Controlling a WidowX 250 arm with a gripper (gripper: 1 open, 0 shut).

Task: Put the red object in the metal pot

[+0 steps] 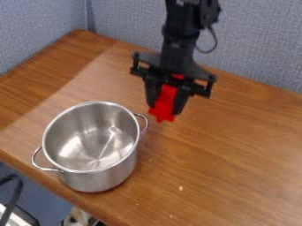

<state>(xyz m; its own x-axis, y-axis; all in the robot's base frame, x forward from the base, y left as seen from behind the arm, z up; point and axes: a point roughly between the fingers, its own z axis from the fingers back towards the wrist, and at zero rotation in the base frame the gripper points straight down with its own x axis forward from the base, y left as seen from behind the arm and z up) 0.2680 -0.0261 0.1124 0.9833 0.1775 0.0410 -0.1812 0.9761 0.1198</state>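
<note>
Red object [165,101]: you had it clenched between the jaws of the gripper [169,94], hanging upright in the air at centre frame, its lower end clear of the wood and its upper part hidden between the black fingers [154,86]. It hung just beside the upper right rim of the metal pot, outside it, not over the opening.

Metal pot [90,146]: you would have found it nearest the camera, in the lower left of the frame, standing upright on the table [236,159]. Round, shiny steel, no lid; interior showed only reflections. One loop handle was visible at its lower left edge, another at the upper right edge, toward the red object.

Table: brown wood grain, running from the lower right to the upper left of the frame, its far edge angled along the top.

Gripper and arm [186,31]: black, pointed down, the arm rising out of the top of the frame above centre.

Wall [48,18]: grey-blue panel, farthest back, filling the upper left corner behind the table.
</note>
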